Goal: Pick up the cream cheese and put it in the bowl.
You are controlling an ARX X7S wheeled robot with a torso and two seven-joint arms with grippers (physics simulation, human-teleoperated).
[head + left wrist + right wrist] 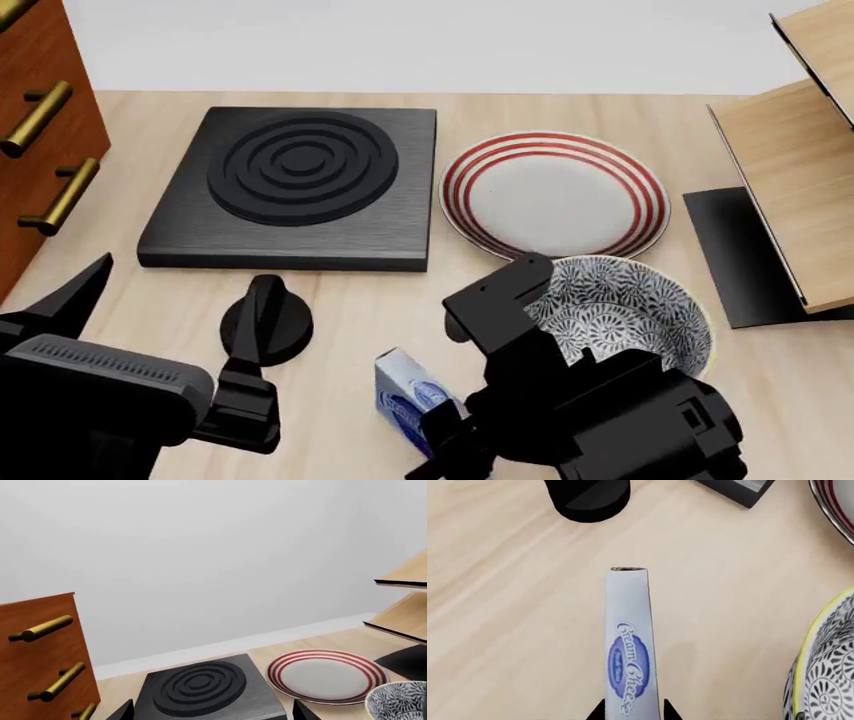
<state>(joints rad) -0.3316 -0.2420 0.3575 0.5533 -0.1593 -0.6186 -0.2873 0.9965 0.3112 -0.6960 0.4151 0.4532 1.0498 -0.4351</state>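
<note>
Matt pale wood table (400,310), probably laminate

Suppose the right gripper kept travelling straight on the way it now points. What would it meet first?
Judging by its wrist view, the right gripper points down at the wooden table with the cream cheese between its fingertips. It would probably press the box's far end into the table first; how high it sits is unclear.

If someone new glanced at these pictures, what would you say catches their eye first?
Probably the cream cheese box, standing on a narrow edge on the wooden table, with the right gripper straddling its near end. Next come the patterned bowl just to its right and the red-striped plate behind that bowl. The black stove plate with raised rings sits at the far left, beside the plate.
</note>
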